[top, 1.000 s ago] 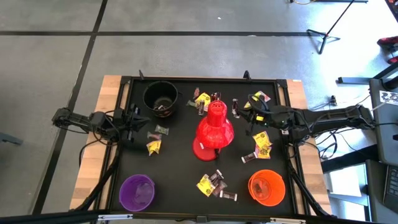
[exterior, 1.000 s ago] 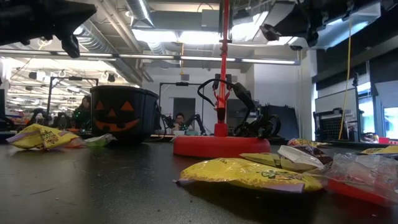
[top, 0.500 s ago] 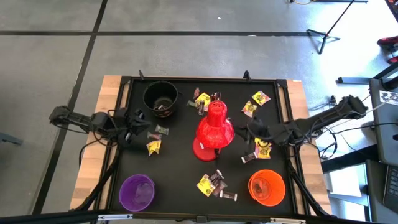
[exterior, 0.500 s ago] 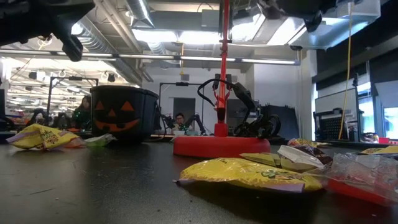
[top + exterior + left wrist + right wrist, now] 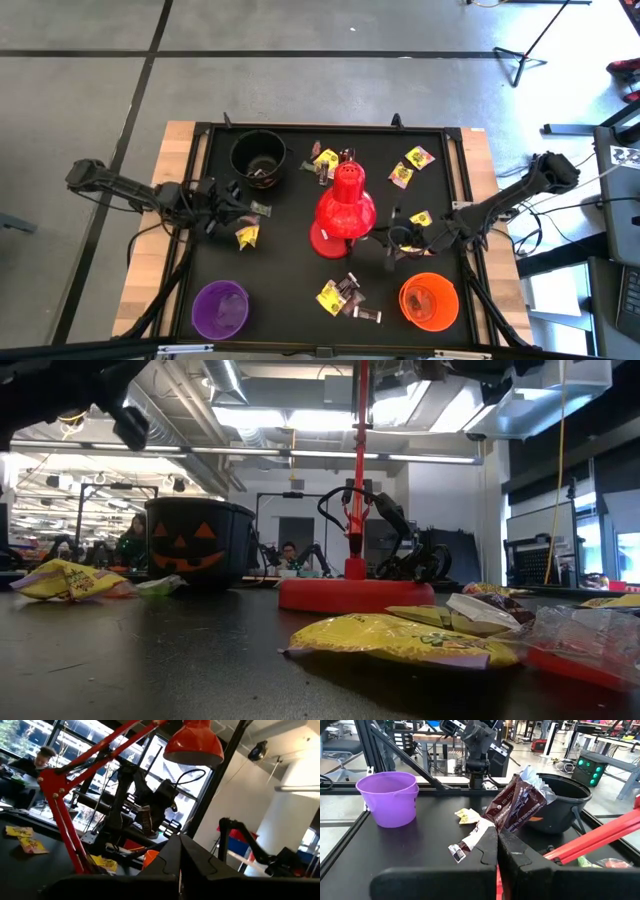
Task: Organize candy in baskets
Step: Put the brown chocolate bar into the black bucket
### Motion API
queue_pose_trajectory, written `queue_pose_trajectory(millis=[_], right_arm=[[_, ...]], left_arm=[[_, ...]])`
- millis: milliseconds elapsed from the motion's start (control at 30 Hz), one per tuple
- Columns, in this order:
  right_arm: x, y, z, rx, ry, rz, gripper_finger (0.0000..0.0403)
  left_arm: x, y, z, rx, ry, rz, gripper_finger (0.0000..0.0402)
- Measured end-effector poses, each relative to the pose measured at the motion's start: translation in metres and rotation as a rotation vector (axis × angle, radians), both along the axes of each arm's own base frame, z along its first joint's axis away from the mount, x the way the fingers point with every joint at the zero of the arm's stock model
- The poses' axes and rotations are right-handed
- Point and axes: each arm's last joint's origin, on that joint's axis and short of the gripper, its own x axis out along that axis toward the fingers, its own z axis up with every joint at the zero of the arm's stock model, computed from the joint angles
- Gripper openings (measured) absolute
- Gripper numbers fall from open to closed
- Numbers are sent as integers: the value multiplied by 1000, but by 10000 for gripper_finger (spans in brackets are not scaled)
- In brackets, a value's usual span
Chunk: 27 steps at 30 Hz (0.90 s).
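Now a dark brown candy (image 5: 517, 802) hangs pinched in my right hand (image 5: 400, 238), fingers closed on its wrapper. That hand has shifted a little, still just beside the red lamp (image 5: 346, 210), so the pick is done. The orange basket (image 5: 429, 302) sits near, the likely drop. My left hand (image 5: 228, 208), closed and empty, hovers by loose candy, in front of the black basket (image 5: 258, 155).

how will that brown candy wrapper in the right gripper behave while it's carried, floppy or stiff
Probably floppy: the brown wrapper is crinkled and pinched only at one end by the right gripper, so it may sway. It looks light for its size. A second small wrapper dangles below and could drop off.
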Motion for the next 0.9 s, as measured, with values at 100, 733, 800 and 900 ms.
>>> queue_pose_trajectory(millis=[100,733,800,900], right_arm=[[1,1,-1,2,-2,-1,0],[5,3,0,51,-44,17,0],[7,4,-2,48,-40,26,0],[9,6,-5,43,-29,32,0]], left_arm=[[12,-6,10,69,23,-1,0],[132,-45,29,329,267,154,0],[143,-47,27,329,288,188,0],[159,-49,28,327,297,210,0]])
